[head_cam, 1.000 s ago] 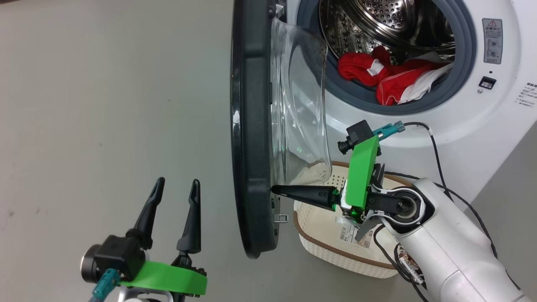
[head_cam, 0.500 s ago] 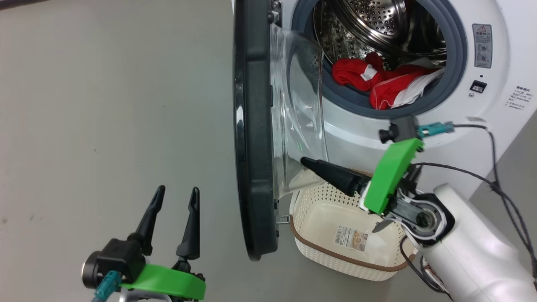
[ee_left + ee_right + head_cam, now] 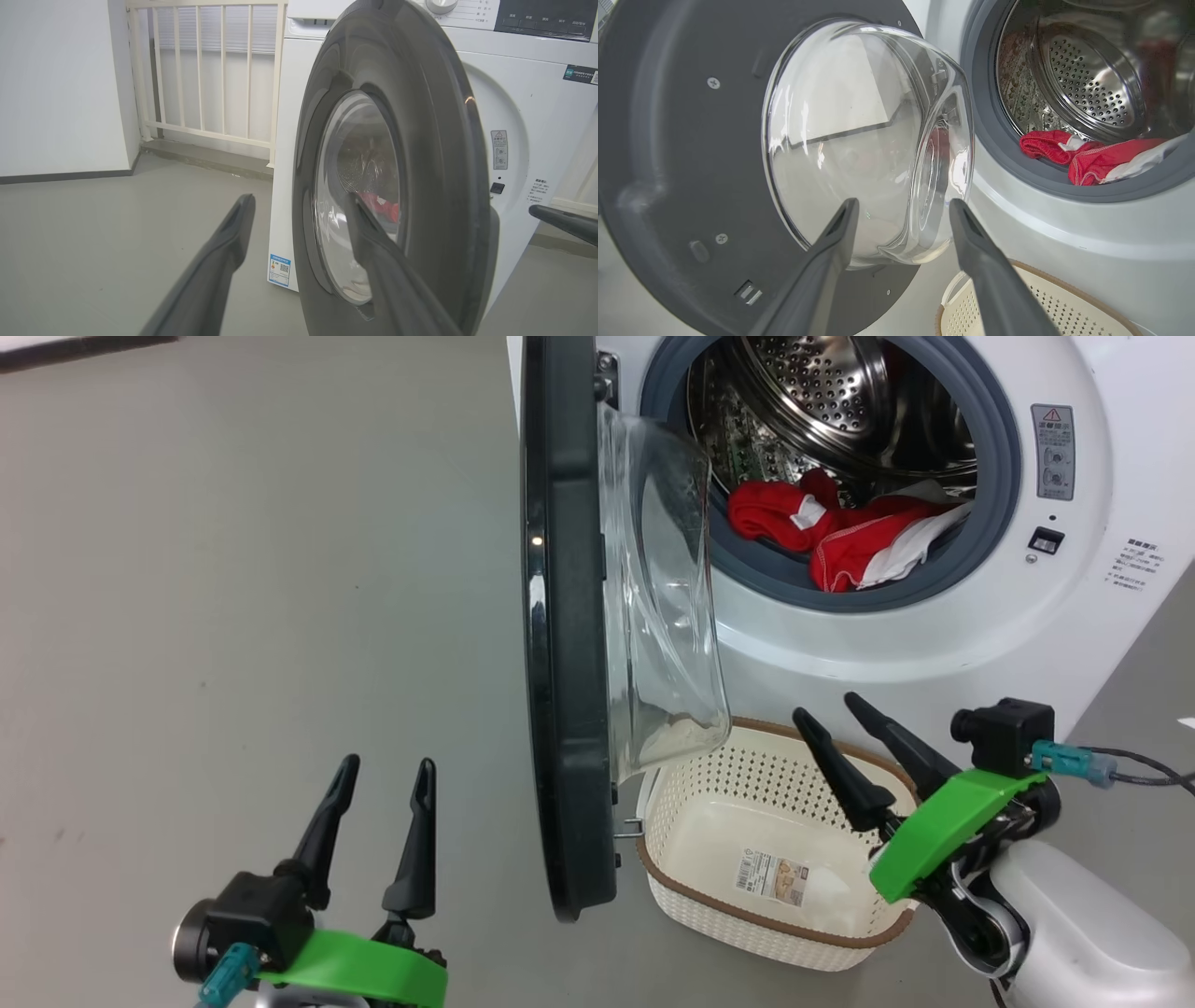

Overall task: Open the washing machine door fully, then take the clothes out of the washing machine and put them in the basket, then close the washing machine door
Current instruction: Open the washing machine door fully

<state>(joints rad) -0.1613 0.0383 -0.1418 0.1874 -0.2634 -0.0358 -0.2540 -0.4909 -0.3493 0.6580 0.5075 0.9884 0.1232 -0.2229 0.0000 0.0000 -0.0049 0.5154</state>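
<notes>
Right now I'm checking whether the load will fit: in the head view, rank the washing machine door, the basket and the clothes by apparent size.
1. the washing machine door: largest, though edge-on and nearest.
2. the basket.
3. the clothes: smallest, but they lie farther back in the drum, so their true size is unsure.

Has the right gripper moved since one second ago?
Yes. The right gripper has pulled away from the washing machine door to the right; it is now open above the right side of the basket.

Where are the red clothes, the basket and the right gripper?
red clothes (image 3: 761, 513): head view, left red fold.
basket (image 3: 747, 765): head view, perforated far wall.
right gripper (image 3: 823, 704): head view, midway between its fingertips.
</notes>
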